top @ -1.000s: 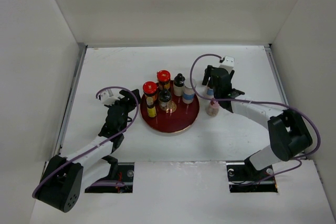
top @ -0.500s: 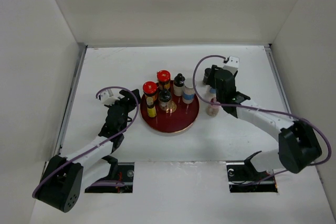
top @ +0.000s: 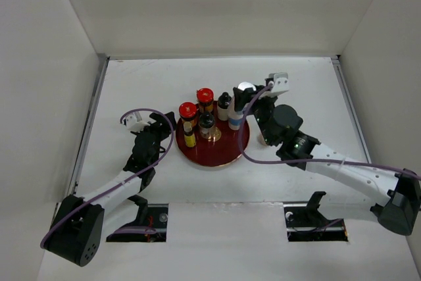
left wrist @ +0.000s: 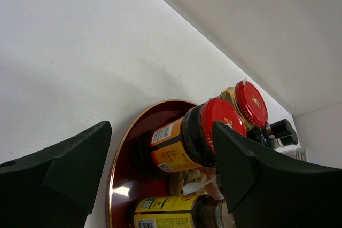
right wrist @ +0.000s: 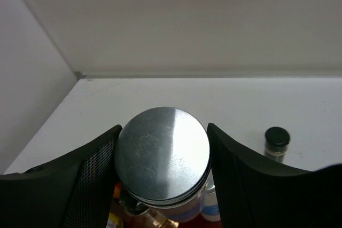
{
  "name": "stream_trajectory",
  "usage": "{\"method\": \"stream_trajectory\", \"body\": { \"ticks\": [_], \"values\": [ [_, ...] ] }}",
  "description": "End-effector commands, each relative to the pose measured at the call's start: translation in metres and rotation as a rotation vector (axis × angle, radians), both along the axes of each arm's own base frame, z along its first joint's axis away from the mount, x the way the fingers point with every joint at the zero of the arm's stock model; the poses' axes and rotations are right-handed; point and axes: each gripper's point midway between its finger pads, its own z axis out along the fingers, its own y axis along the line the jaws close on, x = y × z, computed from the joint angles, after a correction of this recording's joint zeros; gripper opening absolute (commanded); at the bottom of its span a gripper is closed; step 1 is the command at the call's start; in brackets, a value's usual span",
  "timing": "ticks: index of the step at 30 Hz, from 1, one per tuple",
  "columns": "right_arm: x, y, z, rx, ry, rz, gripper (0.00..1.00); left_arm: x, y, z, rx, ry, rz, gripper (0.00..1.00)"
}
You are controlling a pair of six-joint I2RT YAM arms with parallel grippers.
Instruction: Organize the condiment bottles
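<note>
Right end effector (right wrist: 162,159) clamped on round, scuffed silver-capped jar (right wrist: 162,150); left end effector (left wrist: 160,138) apart.

**Colours and patterns.**
- Plate (top: 223,154): was glossy dark red.
- Near jar (left wrist: 184,142): had a red cap, dark glass, and an orange label with black print.
- Far jar (left wrist: 250,101): had a red cap with a small pale mark.
- Yellow bottle (left wrist: 160,220): had a yellow label with dark print.
- Black-capped bottle (top: 224,101): had a pale body.
- Banded bottle (top: 235,121): was white with a blue band.
- Silver-capped jar (right wrist: 163,153): had a brushed silver cap, finely scratched.
- Small bottle (right wrist: 277,138): had a black cap and a pale label.
- Table (top: 164,77): was white.
- Cables (top: 141,111): were purple.
- Left fingers (left wrist: 64,169): were plain black.
- Right fingers (right wrist: 91,185): were black with a fine mesh texture.
</note>
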Motion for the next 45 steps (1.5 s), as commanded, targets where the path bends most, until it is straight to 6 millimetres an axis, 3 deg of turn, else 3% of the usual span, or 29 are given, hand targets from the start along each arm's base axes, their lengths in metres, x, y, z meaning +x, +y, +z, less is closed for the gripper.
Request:
{"method": "stream_trajectory", "body": {
  "ticks": [1,6,10,19,30,37,42,45],
  "values": [
    [-0.016,0.033,0.035,0.068,-0.072,0.131,0.50,0.000,0.003,0.013,-0.030,-0.053,0.010,0.75],
    [-0.020,0.064,0.007,0.046,-0.017,0.212,0.50,0.000,0.004,0.013,-0.027,-0.054,0.013,0.75],
    [-0.013,0.078,-0.029,0.023,0.044,0.231,0.50,0.001,0.003,0.014,-0.025,-0.056,0.013,0.75],
    [0.024,0.081,-0.091,-0.020,0.105,0.169,0.51,0.001,0.004,0.012,-0.023,-0.051,0.013,0.75],
    [0.047,0.084,-0.131,-0.042,0.105,0.120,0.50,0.002,0.004,0.010,-0.024,-0.046,0.013,0.75],
    [0.048,0.080,-0.152,-0.064,0.128,0.085,0.58,0.002,0.004,0.012,-0.020,-0.051,0.014,0.75],
    [0.045,0.079,-0.153,-0.066,0.130,0.084,0.66,0.002,0.004,0.012,-0.021,-0.050,0.014,0.75],
    [0.037,0.078,-0.135,-0.038,0.108,0.092,0.76,0.002,0.004,0.010,-0.023,-0.046,0.013,0.75]
  ]
}}
